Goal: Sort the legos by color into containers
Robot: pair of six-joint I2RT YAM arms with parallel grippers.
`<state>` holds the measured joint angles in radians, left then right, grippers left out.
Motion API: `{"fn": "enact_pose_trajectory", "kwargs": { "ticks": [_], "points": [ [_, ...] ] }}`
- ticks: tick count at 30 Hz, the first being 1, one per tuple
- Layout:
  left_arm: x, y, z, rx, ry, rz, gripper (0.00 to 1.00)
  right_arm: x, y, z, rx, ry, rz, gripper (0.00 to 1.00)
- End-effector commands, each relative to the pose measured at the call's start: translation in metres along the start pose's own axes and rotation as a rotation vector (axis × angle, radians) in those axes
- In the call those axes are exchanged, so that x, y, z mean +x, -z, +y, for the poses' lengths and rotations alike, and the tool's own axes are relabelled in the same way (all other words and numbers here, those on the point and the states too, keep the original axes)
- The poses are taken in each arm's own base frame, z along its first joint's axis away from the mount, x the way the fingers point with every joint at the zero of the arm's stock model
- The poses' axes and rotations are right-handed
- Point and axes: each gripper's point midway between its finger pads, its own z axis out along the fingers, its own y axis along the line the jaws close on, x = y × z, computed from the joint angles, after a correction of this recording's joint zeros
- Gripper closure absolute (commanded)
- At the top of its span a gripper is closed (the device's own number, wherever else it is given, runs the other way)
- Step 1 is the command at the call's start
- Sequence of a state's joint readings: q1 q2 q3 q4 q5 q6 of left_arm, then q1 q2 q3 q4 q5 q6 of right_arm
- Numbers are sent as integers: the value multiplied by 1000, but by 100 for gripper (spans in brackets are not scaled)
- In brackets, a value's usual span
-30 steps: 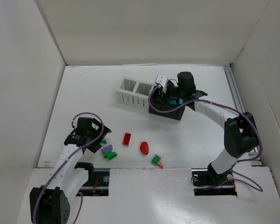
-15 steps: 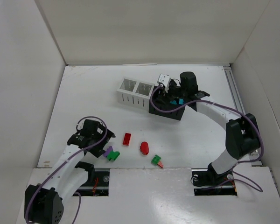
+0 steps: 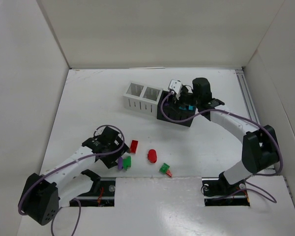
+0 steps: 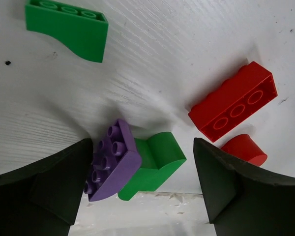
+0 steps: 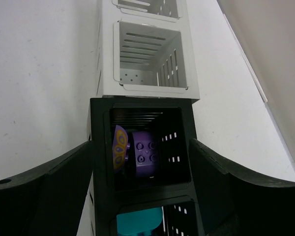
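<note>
Left wrist: I see left jaws apart around a purple lego (image 4: 110, 162) and green lego (image 4: 155, 164) on the counter (image 4: 187, 59) (red brick (image 4: 233, 101) nearby); right jaws apart over the black cup (image 5: 101, 147) of purple pieces (image 5: 145, 152).

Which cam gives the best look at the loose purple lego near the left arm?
Left wrist: the purple lego sits close-up between the jaws, studs visible, touching a green piece. Top external shows only a tiny speck. Right wrist doesn't show it.
</note>
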<state>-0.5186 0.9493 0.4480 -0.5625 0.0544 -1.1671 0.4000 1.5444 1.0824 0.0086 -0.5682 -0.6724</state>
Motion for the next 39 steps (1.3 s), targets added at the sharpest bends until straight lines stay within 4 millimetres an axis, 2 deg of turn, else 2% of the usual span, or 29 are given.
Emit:
{"fn": "enact_pose_trajectory", "kwargs": {
  "ticks": [1, 6, 12, 13, 14, 18, 19, 20, 21, 24, 25, 26, 29, 30, 31, 35, 36, 37, 38, 39],
  "points": [
    [0, -2, 5, -52, 8, -23, 21, -14, 9, -2, 29, 14, -36, 18],
    [7, -2, 8, -91, 18, -31, 38, -14, 11, 0, 30, 15, -37, 18],
    [0, 10, -3, -106, 120, -106, 37, -14, 13, 2, 30, 15, -37, 18],
    [-2, 10, 3, -130, 128, -125, 37, -14, 13, 2, 30, 15, -37, 18],
    [-2, 13, -4, -114, 136, -133, 37, -14, 13, 2, 30, 15, -37, 18],
    [4, 13, -3, -137, 174, -133, 37, -15, 12, 3, 23, 15, -42, 18],
    [5, 11, 1, -161, 182, -146, 45, -11, 10, 4, 18, 10, -36, 18],
    [8, 10, 3, -179, 221, -146, 47, -11, 10, 4, 18, 10, -36, 18],
    [15, 10, 0, -178, 213, -139, 47, -11, 10, 4, 18, 10, -36, 18],
    [27, 6, 12, -272, 234, -158, 49, -11, 7, 10, -17, 5, -51, 18],
    [26, 8, 6, -274, 235, -173, 51, -12, 5, 10, -25, -4, -56, 18],
    [24, 7, 13, -329, 232, -193, 52, -14, 5, 12, -33, -4, -62, 18],
    [21, 8, 3, -345, 214, -218, 59, -18, 5, 10, -36, 1, -74, 18],
    [20, 5, 10, -384, 202, -233, 60, -17, 7, 9, -36, -2, -76, 18],
    [22, 5, 7, -384, 183, -230, 64, -17, 7, 9, -36, -2, -76, 18],
    [30, 4, -3, -373, 146, -212, 82, -13, 7, 11, -41, -16, -70, 18],
    [32, 4, -3, -370, 134, -210, 91, -13, 7, 11, -41, -16, -70, 18],
    [32, 6, -9, -350, 135, -222, 94, -15, 6, 13, -49, -16, -76, 18],
    [32, 7, -7, -355, 121, -232, 99, -15, 6, 13, -49, -16, -76, 18],
    [32, 10, -17, -328, 108, -233, 100, -15, 6, 13, -49, -16, -76, 18]
  ]
}}
